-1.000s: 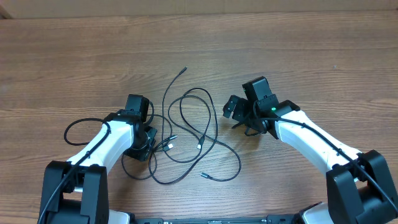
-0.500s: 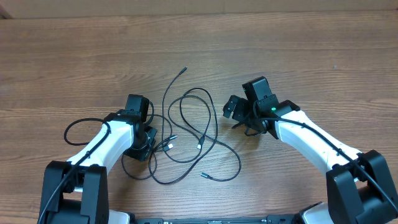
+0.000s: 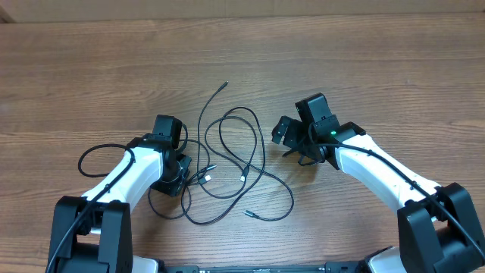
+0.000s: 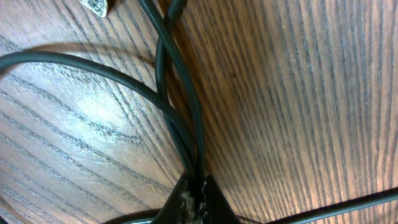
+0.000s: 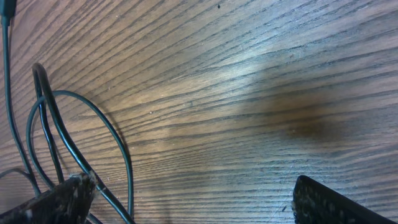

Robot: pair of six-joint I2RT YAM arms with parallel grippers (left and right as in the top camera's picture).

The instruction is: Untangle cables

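The cables [image 3: 235, 163] lie in a loose, crossing heap in the middle of the desk [image 3: 394, 61], between the two arms. The left arm [image 3: 132, 171] is down at the left side of the heap. Its jaws are pressed together, pinching cable strands [image 4: 180, 124] — about three run into the closed tips, with a silver plug [image 4: 96, 6] near by. The right arm [image 3: 371, 167] sits at the right side with its jaws spread wide and nothing in them. Some loops [image 5: 74, 143] lie just beside one finger [image 5: 56, 199]. The step looks like hold-and-pull: one side is held, the other is not yet caught. Next, I think the right jaws need to go down over one single loop and close on it. Then the arms should pull apart slowly — too fast, and the knot could get tighter.
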